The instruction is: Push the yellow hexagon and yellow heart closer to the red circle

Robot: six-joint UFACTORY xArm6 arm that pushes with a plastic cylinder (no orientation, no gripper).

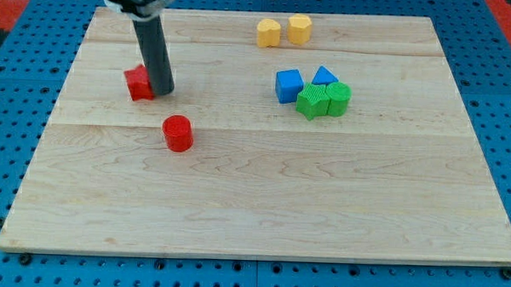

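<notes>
The yellow heart [268,32] and the yellow hexagon [299,29] sit side by side near the view's top, right of centre. The red circle [178,133] stands alone left of centre. My tip [162,92] rests on the board just right of another red block [139,83], touching or nearly touching it, above and left of the red circle. The yellow blocks are far to the right of my tip.
A blue cube [288,85], a blue triangle-like block [324,76] and two green blocks [311,102] [338,98] cluster right of centre. The wooden board [253,212] lies on a blue pegboard table.
</notes>
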